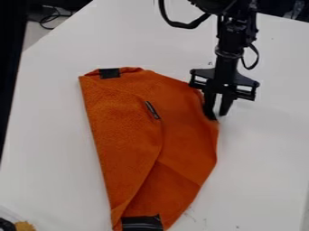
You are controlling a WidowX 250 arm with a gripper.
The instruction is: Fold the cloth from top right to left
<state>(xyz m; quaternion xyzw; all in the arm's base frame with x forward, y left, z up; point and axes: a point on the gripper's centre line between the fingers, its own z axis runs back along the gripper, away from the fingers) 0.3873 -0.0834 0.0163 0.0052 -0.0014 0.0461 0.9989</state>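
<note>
Textured orange cloth [124, 131] is lying on the smooth white table [262, 162].
A curved flap is overlapping its left side; the black gripper [217, 116] is hanging at its right edge, fingers slightly apart.

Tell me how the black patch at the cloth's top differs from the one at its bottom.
The top patch looks smaller than the bottom patch. The top patch looks plain, while the bottom patch carries pale lines. The top patch shows whole; the bottom patch reaches the picture's lower edge. Both are black, against orange cloth.
</note>
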